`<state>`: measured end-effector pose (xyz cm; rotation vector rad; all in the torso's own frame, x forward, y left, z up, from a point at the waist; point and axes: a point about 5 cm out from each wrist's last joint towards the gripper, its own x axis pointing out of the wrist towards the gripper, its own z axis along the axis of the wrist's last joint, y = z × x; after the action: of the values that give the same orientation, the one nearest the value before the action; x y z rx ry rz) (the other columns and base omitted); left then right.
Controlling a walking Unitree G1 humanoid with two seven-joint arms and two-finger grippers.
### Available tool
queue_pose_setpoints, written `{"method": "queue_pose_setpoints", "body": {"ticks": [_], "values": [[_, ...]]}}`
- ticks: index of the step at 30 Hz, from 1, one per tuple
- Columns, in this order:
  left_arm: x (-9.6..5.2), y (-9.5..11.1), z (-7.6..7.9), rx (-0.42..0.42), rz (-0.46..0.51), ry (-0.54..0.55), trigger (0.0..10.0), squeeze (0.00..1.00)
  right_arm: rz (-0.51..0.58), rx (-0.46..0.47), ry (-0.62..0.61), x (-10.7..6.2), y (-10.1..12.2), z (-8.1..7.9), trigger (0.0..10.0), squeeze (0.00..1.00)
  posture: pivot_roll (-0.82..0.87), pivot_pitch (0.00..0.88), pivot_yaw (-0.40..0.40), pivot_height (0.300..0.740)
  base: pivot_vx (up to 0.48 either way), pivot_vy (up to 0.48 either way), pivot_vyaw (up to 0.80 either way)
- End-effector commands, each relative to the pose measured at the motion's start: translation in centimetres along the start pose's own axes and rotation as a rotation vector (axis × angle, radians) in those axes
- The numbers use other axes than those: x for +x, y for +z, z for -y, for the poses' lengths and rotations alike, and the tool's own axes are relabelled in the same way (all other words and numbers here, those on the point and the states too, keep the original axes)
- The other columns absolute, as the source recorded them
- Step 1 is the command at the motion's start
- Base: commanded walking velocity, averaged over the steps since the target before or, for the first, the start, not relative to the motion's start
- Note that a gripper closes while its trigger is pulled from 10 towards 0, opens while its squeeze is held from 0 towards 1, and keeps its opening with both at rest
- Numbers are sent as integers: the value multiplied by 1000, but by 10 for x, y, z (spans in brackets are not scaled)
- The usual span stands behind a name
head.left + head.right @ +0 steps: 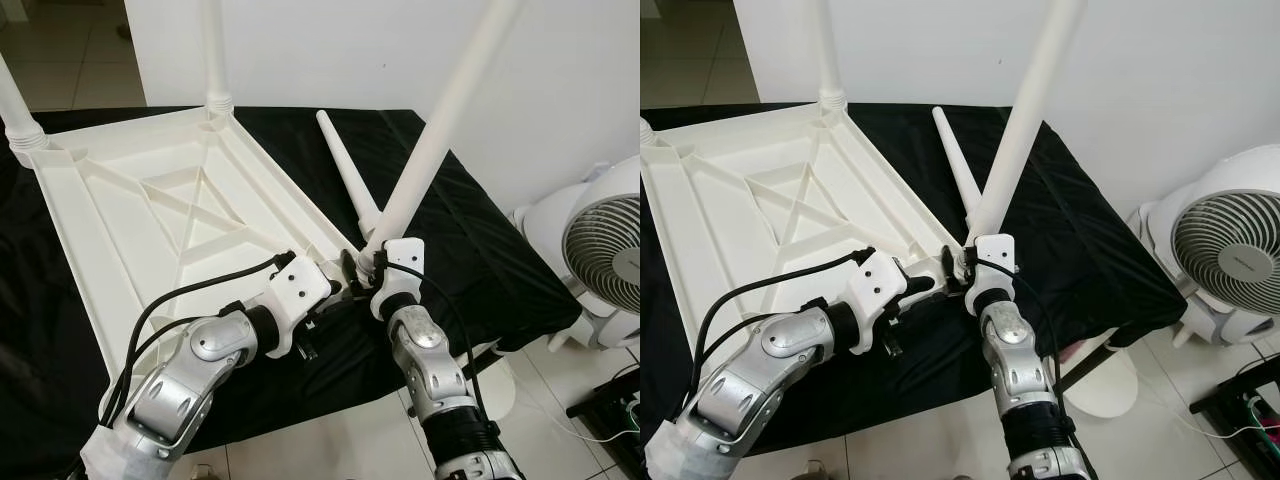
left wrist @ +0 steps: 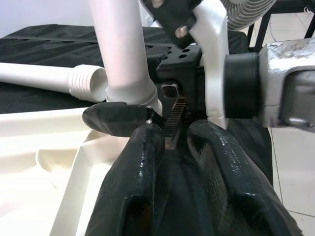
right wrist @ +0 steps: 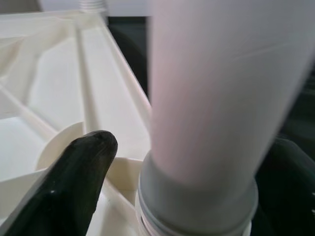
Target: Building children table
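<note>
right end effector open around the third leg (image 1: 440, 120) at the near corner socket of the upturned tabletop (image 1: 150, 200); best straightened before twisting in. left end effector (image 2: 170, 162), slightly spread and holding nothing, just beside. smooth cream plastic, ribbed, tapered; spare leg (image 1: 347, 172) on the black-draped bench (image 1: 480, 250).

A plain white wall (image 1: 330, 50) rises behind a surface draped in black cloth (image 1: 480, 260). Pale glossy floor tiles (image 1: 330, 445) lie below. A white fan (image 1: 1225, 250) stands on the floor at right.
</note>
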<state>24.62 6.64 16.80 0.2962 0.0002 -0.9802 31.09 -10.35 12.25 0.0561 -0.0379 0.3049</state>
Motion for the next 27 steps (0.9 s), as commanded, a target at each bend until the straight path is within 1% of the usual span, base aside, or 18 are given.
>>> {"method": "queue_pose_setpoints", "body": {"ticks": [1, 2, 3, 5, 6, 7, 8, 9, 11, 15, 17, 18, 20, 21, 22, 26, 27], "values": [[0, -2, 4, -12, -10, -22, 10000, 0, 20, 10, 66, -4, 4, 2, 10000, 1000, 96, 39, -127, 740, 0, 0, 0], [0, -2, 4, -14, -9, -21, 10000, 0, 34, 2, 87, -7, 6, 6, 10000, 1000, 96, 39, -127, 740, 0, 0, 0], [0, -2, 4, -14, -9, -21, 10000, 0, 34, 2, 87, -7, 6, 6, 10000, 1000, 96, 39, -127, 740, 0, 0, 0], [0, -2, 4, -14, -9, -19, 10000, 0, 37, -52, 107, -10, 9, 23, 10000, 1000, 96, 40, -130, 740, 0, 0, 0], [0, -2, 4, -14, -9, -19, 10000, 0, 37, -52, 107, -10, 9, 23, 10000, 1000, 96, 40, -130, 740, 0, 0, 0], [0, -2, 4, -13, -10, -18, 10000, 0, 36, -82, 117, -11, 11, 32, 10000, 1000, 96, 40, -130, 740, 0, 0, 0], [-1, -2, 3, -13, -12, -16, 10000, 0, 25, -104, 147, -12, 11, 41, 10000, 212, 93, 42, -129, 740, 0, 0, 0], [-2, -3, 2, -11, -15, -13, 10000, 0, 16, -121, 188, -12, 12, 49, 10000, 0, 92, 42, -128, 740, 0, 0, 0], [-3, -3, 0, -9, -19, -10, 10000, 0, -2, -146, 240, -12, 13, 57, 10000, 0, 89, 43, -127, 740, 0, 0, 0], [-2, -4, -1, -8, -20, -8, 10000, 0, -13, -164, 281, -11, 13, 61, 10000, 0, 89, 44, -123, 740, 0, 0, 0], [-2, -3, -2, -7, -18, -6, 10000, 0, -25, -169, 347, -7, 12, 63, 10000, 0, 91, 42, -121, 740, 0, 0, 0], [-2, -3, -2, -6, -17, -4, 10000, 0, -34, -157, 380, -5, 11, 64, 10000, 0, 94, 40, -123, 740, 0, 0, 0], [-2, -2, -3, -6, -17, -4, 10000, 0, -39, -148, 399, -4, 11, 64, 10000, 0, 94, 40, -123, 740, 0, 0, 0], [-1, -2, -3, -3, -15, -3, 10000, 0, -54, -149, 439, 1, 10, 62, 10000, 0, 95, 37, -122, 740, 0, 0, 0], [-1, -2, -3, -3, -15, -3, 10000, 0, -54, -149, 439, 1, 10, 62, 10000, 0, 95, 37, -122, 740, 0, 0, 0], [0, -1, -4, -2, -11, -1, 10000, 0, -73, -169, 491, 11, 7, 55, 10000, 0, 99, 36, -120, 740, 0, 0, 0], [0, -1, -4, -2, -11, -1, 10000, 0, -73, -169, 491, 11, 7, 55, 10000, 0, 99, 36, -120, 740, 0, 0, 0]]}}
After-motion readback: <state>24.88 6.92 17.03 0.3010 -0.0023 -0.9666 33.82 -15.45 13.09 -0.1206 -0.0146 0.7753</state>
